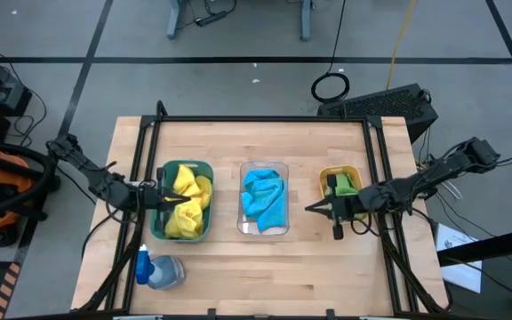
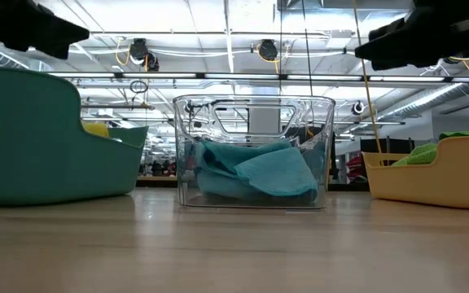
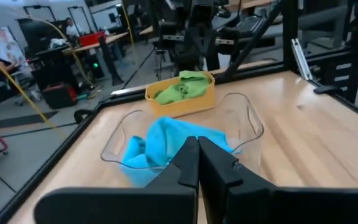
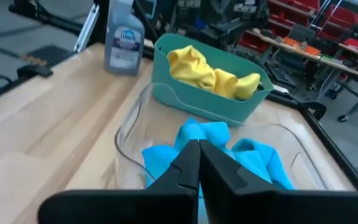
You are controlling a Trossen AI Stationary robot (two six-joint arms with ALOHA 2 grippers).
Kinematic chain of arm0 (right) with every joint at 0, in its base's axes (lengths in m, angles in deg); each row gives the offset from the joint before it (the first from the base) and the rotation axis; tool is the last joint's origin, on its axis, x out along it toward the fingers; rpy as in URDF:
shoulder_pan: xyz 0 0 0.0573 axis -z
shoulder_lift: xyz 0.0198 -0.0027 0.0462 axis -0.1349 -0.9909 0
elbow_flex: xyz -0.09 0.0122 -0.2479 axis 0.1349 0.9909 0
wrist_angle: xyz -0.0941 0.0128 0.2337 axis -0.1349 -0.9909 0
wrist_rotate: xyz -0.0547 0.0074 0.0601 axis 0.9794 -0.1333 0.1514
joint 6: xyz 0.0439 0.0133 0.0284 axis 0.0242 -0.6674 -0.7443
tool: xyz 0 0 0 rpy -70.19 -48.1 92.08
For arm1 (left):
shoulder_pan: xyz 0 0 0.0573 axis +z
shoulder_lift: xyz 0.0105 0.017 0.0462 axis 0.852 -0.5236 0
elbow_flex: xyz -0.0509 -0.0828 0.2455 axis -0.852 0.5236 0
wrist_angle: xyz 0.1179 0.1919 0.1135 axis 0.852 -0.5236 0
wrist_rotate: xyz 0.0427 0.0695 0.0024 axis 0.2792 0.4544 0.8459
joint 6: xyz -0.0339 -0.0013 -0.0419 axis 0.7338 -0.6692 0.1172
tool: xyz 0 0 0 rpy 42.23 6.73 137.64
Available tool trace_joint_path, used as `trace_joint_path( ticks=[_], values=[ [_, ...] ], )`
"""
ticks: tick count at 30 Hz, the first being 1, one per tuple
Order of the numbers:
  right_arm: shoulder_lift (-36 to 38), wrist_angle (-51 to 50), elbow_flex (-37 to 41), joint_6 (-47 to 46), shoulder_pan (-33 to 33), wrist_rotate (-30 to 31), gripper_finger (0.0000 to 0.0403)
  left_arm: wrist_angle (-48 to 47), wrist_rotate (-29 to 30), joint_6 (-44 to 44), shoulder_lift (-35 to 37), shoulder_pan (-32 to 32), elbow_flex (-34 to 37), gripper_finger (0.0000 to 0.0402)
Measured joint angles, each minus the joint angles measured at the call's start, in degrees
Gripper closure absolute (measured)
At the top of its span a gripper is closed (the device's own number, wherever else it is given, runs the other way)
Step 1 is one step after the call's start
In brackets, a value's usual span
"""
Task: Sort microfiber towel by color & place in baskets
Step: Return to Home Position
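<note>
Standing in a row on the worktop (image 1: 238,267): three baskets, towels sorted by colour.
Contents: green basket (image 1: 198,165) holds yellow towels (image 1: 188,204), clear basket (image 1: 265,164) a blue towel (image 1: 265,200), orange-yellow basket (image 1: 340,170) a green towel (image 1: 343,185); a spray bottle (image 1: 156,269) stands near the green basket. The left hand (image 1: 180,199) hangs over the green basket, fingers together, empty; the right hand (image 1: 309,209) sits between clear and orange-yellow baskets, fingers together, empty.

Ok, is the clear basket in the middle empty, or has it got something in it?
Not empty. The clear basket holds crumpled blue towel. In the low view, the cloth fills its lower part behind the see-through wall.
</note>
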Motion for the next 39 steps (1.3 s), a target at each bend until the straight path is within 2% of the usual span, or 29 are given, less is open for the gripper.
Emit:
trace_joint_path(
  ticks=[10, 18, 27, 33, 39],
  values=[
    [5.85, 8.63, 10.90, -2.77, 0.00, -2.67, 0.0402, 4.43, -5.54, -1.10, 7.62, 0.00, 6.73, 0.0396],
    [10.89, 15.08, 18.16, -2.73, 0.00, -2.98, 0.0402, 5.91, -6.03, -2.43, 11.18, 0.01, 10.02, 0.0396],
    [13.99, 11.85, 18.18, 0.60, 0.14, -2.85, 0.0403, 7.15, -5.97, -3.08, 13.25, 0.40, 12.45, 0.0396],
    [16.44, 7.82, 18.16, -0.61, 1.72, -2.72, 0.0403, 6.87, -5.80, -4.44, 13.25, 3.32, 12.48, 0.0396],
    [22.37, 0.15, 18.15, -2.30, 4.24, -3.00, 0.0403, 6.67, -6.94, -4.55, 13.51, 4.81, 12.48, 0.0396]
  ],
)
